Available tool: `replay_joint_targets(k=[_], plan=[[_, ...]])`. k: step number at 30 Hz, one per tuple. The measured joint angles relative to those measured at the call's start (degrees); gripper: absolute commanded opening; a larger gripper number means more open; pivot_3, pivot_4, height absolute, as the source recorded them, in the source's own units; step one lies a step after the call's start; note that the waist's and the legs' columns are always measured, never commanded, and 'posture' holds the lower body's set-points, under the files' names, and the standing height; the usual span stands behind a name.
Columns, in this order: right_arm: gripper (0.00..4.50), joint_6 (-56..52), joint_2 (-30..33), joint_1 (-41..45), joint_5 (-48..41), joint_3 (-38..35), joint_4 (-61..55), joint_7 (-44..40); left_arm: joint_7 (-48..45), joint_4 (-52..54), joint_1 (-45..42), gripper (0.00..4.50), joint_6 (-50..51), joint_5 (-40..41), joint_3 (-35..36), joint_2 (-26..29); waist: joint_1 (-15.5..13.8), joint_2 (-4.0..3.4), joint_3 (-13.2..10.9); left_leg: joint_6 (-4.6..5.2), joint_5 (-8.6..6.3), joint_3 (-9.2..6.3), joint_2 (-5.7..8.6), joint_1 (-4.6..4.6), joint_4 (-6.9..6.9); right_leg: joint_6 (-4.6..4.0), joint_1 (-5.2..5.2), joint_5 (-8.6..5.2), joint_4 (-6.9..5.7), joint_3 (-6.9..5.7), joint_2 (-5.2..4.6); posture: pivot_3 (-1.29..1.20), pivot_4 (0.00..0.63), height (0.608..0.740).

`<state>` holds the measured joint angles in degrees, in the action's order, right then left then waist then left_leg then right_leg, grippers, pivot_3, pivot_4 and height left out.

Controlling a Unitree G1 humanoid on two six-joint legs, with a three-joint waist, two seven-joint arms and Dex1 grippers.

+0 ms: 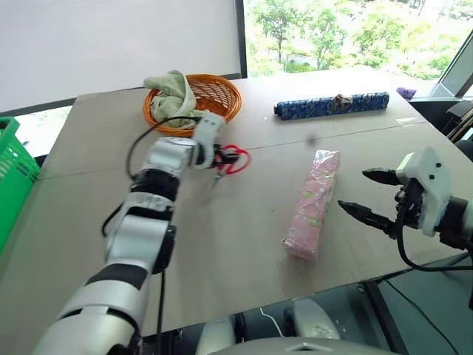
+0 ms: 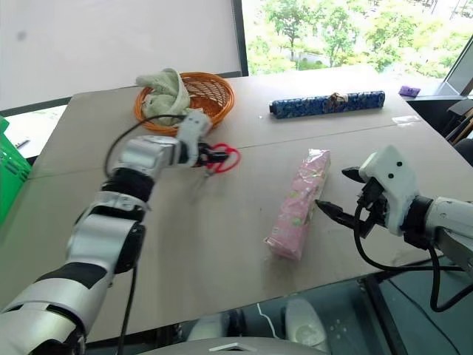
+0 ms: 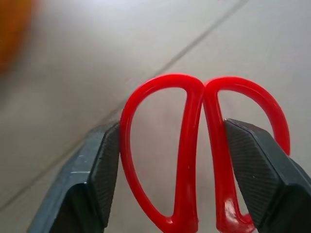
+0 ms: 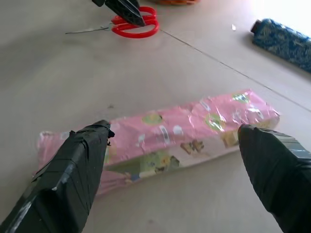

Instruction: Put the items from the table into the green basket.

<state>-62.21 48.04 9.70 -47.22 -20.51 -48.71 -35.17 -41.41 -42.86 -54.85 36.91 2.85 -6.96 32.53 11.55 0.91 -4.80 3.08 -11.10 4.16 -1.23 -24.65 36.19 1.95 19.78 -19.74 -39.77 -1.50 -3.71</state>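
Observation:
My left gripper [image 1: 222, 157] is shut on the red-handled scissors [image 1: 235, 159], one finger pad [image 3: 104, 165] pressing the outer side of the left handle loop, the other inside the right loop against its inner bar. The scissors are low over the table [image 1: 222, 251], in front of the orange wicker basket. A long pink wrapped packet [image 1: 314, 203] lies on the table to the right. My right gripper [image 1: 355, 188] hangs open just right of the packet, fingers spread and apart from it, with nothing between them. The green basket [image 1: 15, 177] shows at the far left edge, beside the table.
A round orange wicker basket [image 1: 203, 100] with a pale green cloth [image 1: 171, 87] in it stands at the back of the table. A long blue patterned roll [image 1: 332, 105] lies at the back right. A small purple thing [image 1: 406, 92] sits near the far right corner.

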Motion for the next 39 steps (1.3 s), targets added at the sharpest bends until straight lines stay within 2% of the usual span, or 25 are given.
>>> replay_joint_targets(k=[1,4,8,9,11,15,18,20,22,26,28,32,36,39], plan=[[4.50,0.77,-0.81,1.55,-1.14,1.54,-0.11,-0.10,-0.82,-0.42,1.11,2.79,-1.38,-0.97,0.00,2.96,-0.39,0.03,-0.01,0.00,0.00,-0.02,0.01,-0.05,0.06,0.00,0.00,0.00,0.01,-0.04,-0.03,-0.21,0.041,0.740],[4.50,2.49,-1.84,4.74,-2.05,5.23,0.07,-0.16,-1.73,-5.60,0.37,2.79,-7.11,-3.62,-0.73,6.31,-2.44,0.15,0.01,0.04,-0.02,-0.01,0.17,-0.08,0.13,0.03,-0.01,0.02,0.00,-0.13,-0.24,-0.17,0.030,0.740],[4.50,4.10,-2.30,7.91,-1.47,10.87,2.43,-0.10,-1.83,-19.48,-4.86,2.79,-19.38,-8.49,-2.65,7.68,-5.70,0.39,0.12,0.32,-0.19,-0.03,0.25,-0.12,0.19,0.09,0.04,0.05,-0.02,-0.25,-0.35,-0.16,0.028,0.740],[4.50,4.25,-2.29,8.30,-1.33,11.38,2.89,-0.15,-1.91,-21.60,-5.68,3.79,-21.10,-9.01,-2.65,7.65,-6.34,0.41,0.11,0.33,-0.20,-0.03,0.26,-0.16,0.20,0.10,0.05,0.05,-0.02,-0.25,-0.37,-0.16,0.029,0.740],[4.50,4.65,-2.06,9.48,-1.05,12.48,3.91,-0.35,-2.77,-26.20,-7.19,4.48,-23.44,-9.78,-2.55,7.59,-7.17,0.43,0.10,0.32,-0.19,-0.02,0.26,-0.19,0.23,0.10,0.07,0.05,-0.02,-0.26,-0.38,-0.18,0.034,0.740],[4.50,4.74,-0.30,8.98,-1.33,12.24,4.24,-0.28,-7.12,-28.63,-8.12,4.48,-23.98,-8.96,-0.67,7.32,-7.59,0.59,0.00,0.18,-0.11,-0.02,0.25,-0.32,0.23,0.09,0.12,0.05,-0.02,-0.29,-0.37,-0.22,0.050,0.740],[4.50,4.23,2.36,5.56,-2.02,9.19,3.91,-0.12,-16.43,-24.30,-9.62,4.48,-15.05,-4.34,2.38,6.38,-7.51,0.67,-0.06,0.19,-0.11,-0.02,0.25,-0.46,0.33,0.09,0.19,0.05,0.00,-0.32,-0.38,-0.24,0.054,0.740],[4.50,3.61,3.85,2.44,-3.04,5.94,3.36,-0.09,-23.69,-10.18,-7.92,4.48,-0.51,1.65,2.59,5.11,-7.29,0.67,-0.06,0.22,-0.13,-0.03,0.25,-0.49,0.37,0.10,0.18,0.04,0.01,-0.31,-0.41,-0.25,0.054,0.740],[4.50,3.08,5.40,-0.54,-4.44,2.13,2.25,-0.28,-26.11,7.99,-4.28,4.48,15.10,8.65,2.71,2.26,-6.71,0.64,-0.05,0.23,-0.14,-0.04,0.24,-0.42,0.37,0.12,0.07,0.03,0.02,-0.26,-0.43,-0.27,0.059,0.740],[4.50,0.44,8.75,-9.19,-7.24,-8.35,0.11,-1.59,-19.40,29.76,3.41,4.48,33.60,15.58,2.01,-7.87,-5.66,0.51,-0.02,0.25,-0.15,-0.04,0.23,-0.19,0.35,0.15,-0.13,0.01,0.00,-0.16,-0.36,-0.30,0.063,0.740],[4.50,-0.96,10.07,-13.65,-8.34,-14.23,-1.00,-2.96,-14.94,35.43,6.84,4.48,38.54,16.90,-0.25,-12.81,-4.90,0.50,-0.03,0.27,-0.16,-0.03,0.20,-0.10,0.33,0.15,-0.16,0.01,-0.05,-0.10,-0.29,-0.35,0.076,0.740],[4.50,-2.00,10.83,-20.31,-9.05,-21.62,-2.59,-5.10,-5.86,37.97,6.77,4.48,44.57,17.62,0.10,-21.17,-3.58,0.40,-0.06,0.50,-0.29,-0.03,0.17,0.05,0.34,0.17,-0.27,0.01,-0.09,-0.05,-0.19,-0.38,0.087,0.740],[4.50,-2.15,10.85,-23.17,-9.31,-25.14,-3.60,-5.47,-0.34,36.90,5.75,4.48,46.21,17.60,0.08,-26.07,-2.64,0.35,-0.14,0.50,-0.30,-0.02,0.20,0.05,0.35,0.26,-0.30,0.05,-0.04,0.02,-0.14,-0.40,0.094,0.740],[4.50,-2.19,10.15,-24.55,-10.77,-27.13,-5.58,-4.14,3.27,31.86,3.30,4.48,45.52,16.84,-1.82,-29.41,-2.41,0.39,-0.26,0.51,-0.30,-0.02,0.21,0.01,0.34,0.30,-0.29,0.05,0.03,0.09,-0.06,-0.44,0.106,0.740]])
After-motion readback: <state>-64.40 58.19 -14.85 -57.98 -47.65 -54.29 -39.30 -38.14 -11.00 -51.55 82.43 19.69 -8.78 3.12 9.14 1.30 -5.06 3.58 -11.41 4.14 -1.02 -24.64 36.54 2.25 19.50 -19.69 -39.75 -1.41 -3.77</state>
